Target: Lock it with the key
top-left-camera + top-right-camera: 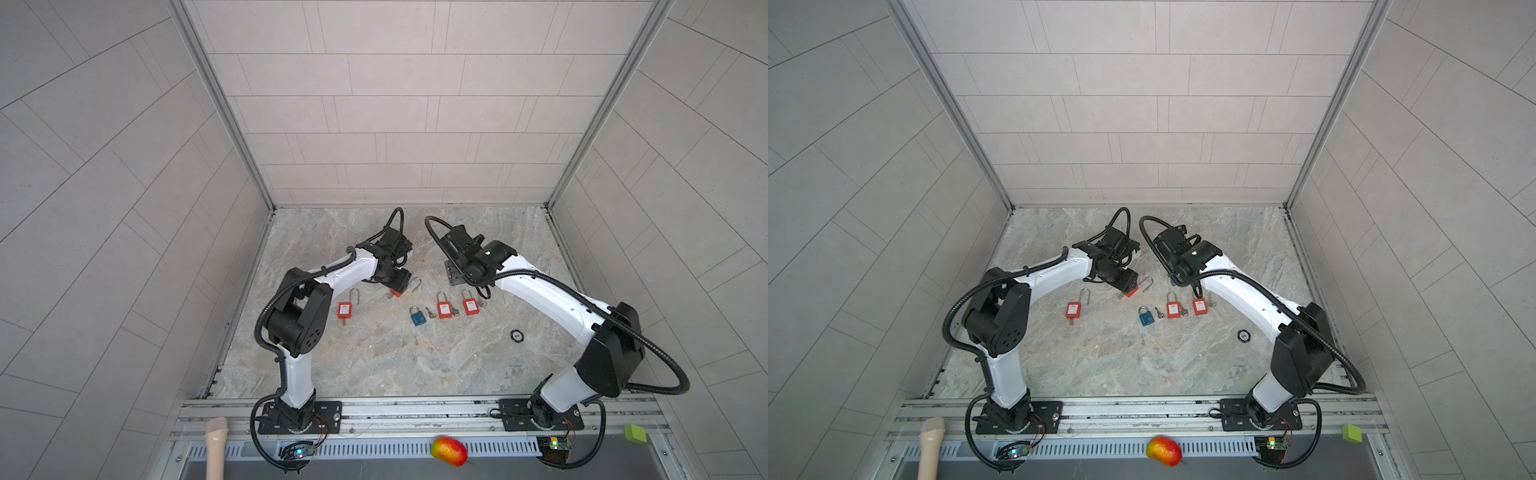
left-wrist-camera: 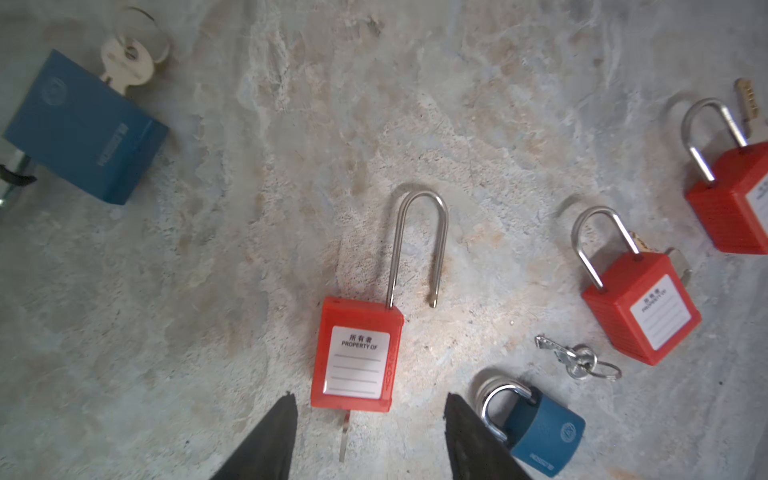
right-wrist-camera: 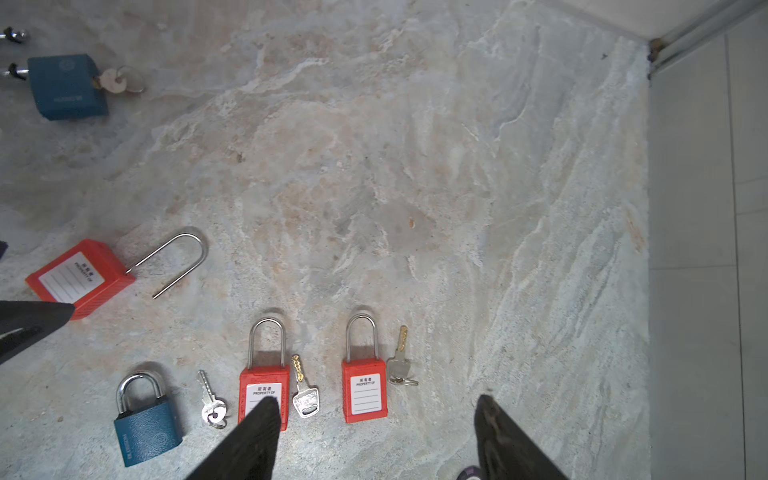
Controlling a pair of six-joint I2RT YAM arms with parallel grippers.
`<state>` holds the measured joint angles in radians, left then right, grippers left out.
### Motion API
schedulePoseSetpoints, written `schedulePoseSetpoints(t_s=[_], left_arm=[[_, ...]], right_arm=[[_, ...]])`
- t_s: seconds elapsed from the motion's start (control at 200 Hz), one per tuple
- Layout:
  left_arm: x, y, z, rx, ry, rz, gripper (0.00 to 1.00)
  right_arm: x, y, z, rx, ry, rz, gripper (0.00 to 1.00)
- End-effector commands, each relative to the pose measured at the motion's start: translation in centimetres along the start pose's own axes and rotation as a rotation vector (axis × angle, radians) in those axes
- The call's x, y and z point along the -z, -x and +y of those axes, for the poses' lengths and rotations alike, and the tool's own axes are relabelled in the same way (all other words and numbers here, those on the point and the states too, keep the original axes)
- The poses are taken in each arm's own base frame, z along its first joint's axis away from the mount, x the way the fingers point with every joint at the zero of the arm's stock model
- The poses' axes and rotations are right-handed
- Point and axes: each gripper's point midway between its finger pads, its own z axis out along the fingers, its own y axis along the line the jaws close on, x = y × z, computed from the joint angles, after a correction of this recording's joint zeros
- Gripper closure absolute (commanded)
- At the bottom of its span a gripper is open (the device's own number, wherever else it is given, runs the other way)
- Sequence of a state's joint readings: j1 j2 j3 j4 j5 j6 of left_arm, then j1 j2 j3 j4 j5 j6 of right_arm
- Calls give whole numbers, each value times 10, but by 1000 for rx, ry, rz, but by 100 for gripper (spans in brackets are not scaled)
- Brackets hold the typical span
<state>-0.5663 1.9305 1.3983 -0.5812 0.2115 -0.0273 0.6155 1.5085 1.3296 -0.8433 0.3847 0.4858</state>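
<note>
A red padlock (image 2: 357, 353) lies flat on the stone table with its long steel shackle (image 2: 419, 245) swung open, one leg out of the body. A thin key (image 2: 343, 436) sticks out of its underside. My left gripper (image 2: 370, 415) hovers open just behind the padlock, fingers apart on either side of the key and touching neither. In a top view the same padlock (image 1: 397, 294) shows under the left gripper (image 1: 395, 286). My right gripper (image 3: 376, 405) is open and empty above another red padlock (image 3: 364, 390) and its loose key (image 3: 399, 361).
Lying nearby are a small blue padlock (image 1: 417, 316) with a key (image 1: 430, 312), a red padlock (image 1: 444, 309) with a key (image 3: 305, 395), a long-shackled red padlock (image 1: 344, 309), and a large blue padlock (image 3: 66, 87) with a key in it. A black disc (image 1: 516, 335) lies right.
</note>
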Motion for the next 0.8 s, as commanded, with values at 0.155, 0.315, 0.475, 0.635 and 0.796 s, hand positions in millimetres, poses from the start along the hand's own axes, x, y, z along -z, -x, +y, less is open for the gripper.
schedulePoseSetpoints(t_s=[0.155,0.315,0.475,0.635,0.796], left_arm=[[-14,-10,1,24,70,111,35],[-16,-7,10,66,134,120,35],[-18,-3,10,88,150,109,35],[-25,-4,15,119,172,131,35],[-31,0,16,171,183,138,40]], right_arm=[[19,3,-52,-144,-103,-168,10],[15,-2,-57,-123,-119,-129,8],[7,-7,-50,-105,-111,-90,8],[4,-5,-47,-125,-95,-89,10],[2,-7,-46,-151,-73,-76,12]])
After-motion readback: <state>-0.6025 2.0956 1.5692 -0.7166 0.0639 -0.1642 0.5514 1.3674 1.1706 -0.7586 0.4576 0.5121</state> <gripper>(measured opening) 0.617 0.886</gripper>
